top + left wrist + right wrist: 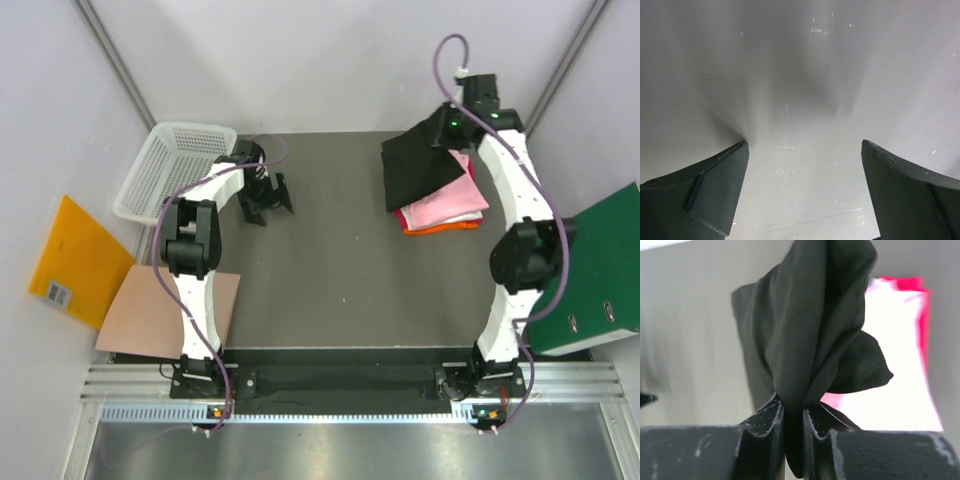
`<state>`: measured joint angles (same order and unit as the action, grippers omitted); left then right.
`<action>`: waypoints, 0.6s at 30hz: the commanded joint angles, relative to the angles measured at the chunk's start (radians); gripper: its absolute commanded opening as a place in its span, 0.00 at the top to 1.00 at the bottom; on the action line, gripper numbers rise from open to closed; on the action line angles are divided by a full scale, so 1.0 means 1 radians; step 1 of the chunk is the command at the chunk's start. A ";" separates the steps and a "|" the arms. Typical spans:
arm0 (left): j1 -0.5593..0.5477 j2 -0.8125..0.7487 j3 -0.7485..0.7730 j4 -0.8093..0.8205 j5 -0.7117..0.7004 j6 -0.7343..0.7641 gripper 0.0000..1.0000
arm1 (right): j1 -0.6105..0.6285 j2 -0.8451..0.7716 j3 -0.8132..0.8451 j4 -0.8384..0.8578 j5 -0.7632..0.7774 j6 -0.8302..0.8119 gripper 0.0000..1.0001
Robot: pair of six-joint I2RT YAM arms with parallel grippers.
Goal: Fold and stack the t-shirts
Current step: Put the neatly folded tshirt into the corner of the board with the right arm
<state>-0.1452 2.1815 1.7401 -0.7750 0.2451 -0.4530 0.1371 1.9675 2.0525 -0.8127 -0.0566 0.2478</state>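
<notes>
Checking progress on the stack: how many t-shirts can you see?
4. The black t-shirt hangs from the right gripper, jaws pinching it; the pink t-shirt, orange t-shirt and red t-shirt lie stacked under it. Others may be hidden inside the stack.

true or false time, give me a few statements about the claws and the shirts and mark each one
1. The right claw is shut on the black t-shirt. True.
2. The left claw grips a shirt too. False: it is open, with nothing between its fingers.
3. The folded stack sits right beside the white mesh basket. False: the stack is at the far right of the table and the basket is at the far left.
4. In the stack, a pink t-shirt lies above an orange t-shirt. True.
</notes>
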 commanded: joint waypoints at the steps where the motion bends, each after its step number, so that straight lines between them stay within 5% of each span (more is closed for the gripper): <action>1: 0.002 -0.025 -0.028 -0.009 -0.009 0.014 0.01 | -0.085 -0.148 -0.124 0.075 -0.034 0.025 0.90; 6: 0.002 -0.011 -0.027 -0.010 -0.006 0.011 0.01 | -0.174 -0.113 -0.302 0.090 -0.065 0.044 0.89; 18: 0.002 -0.002 -0.005 -0.033 -0.017 0.022 0.02 | -0.172 0.065 -0.261 0.072 0.052 0.007 0.83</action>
<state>-0.1455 2.1815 1.7386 -0.7750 0.2455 -0.4458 -0.0414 2.0342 1.7176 -0.7513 -0.0658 0.2638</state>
